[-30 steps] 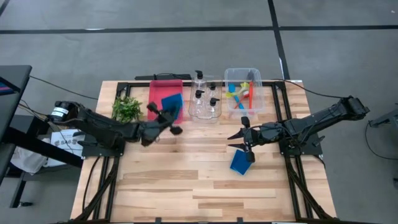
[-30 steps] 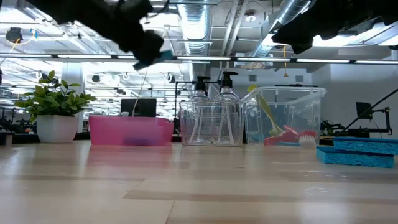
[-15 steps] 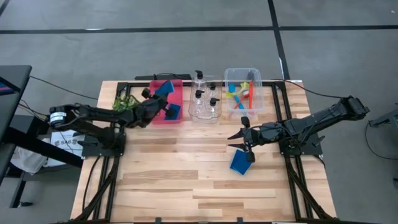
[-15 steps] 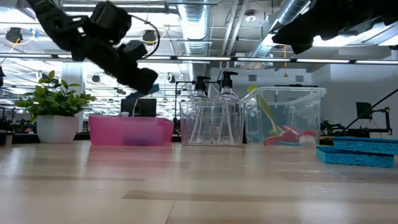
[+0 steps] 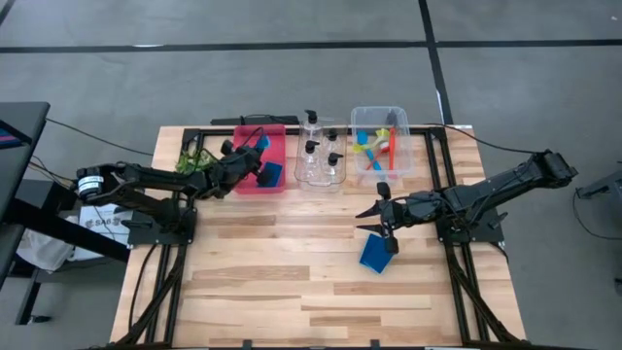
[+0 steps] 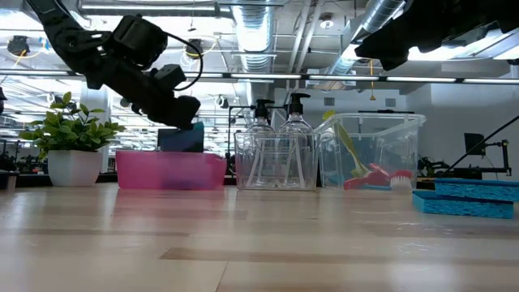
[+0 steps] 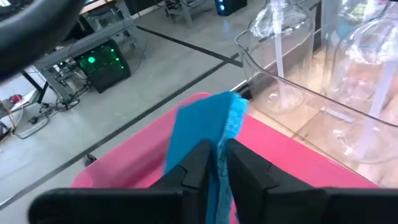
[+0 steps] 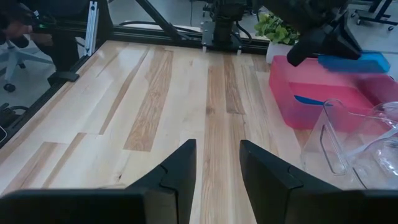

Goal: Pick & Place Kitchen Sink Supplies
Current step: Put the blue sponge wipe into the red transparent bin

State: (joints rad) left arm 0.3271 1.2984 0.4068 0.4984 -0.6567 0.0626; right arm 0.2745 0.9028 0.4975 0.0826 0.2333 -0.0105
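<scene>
Since a second ago your left gripper [image 5: 251,153] has lowered its sponge [image 7: 208,134] toward the red tray [image 5: 275,132], fingers pinching it on edge. A second sponge [image 5: 271,174] lies in the tray. Your right gripper [image 5: 381,220] waits spread above the third sponge [image 5: 375,255] on the table. Bottles [image 5: 321,151] and brushes [image 5: 377,144] sit in their bins

One camera looks straight down on the whole worktop [image 5: 321,282]. Another sits at worktop height, facing level into the room. Each wrist camera looks closely past its own arm. All four views show the red tray [image 5: 255,167].
</scene>
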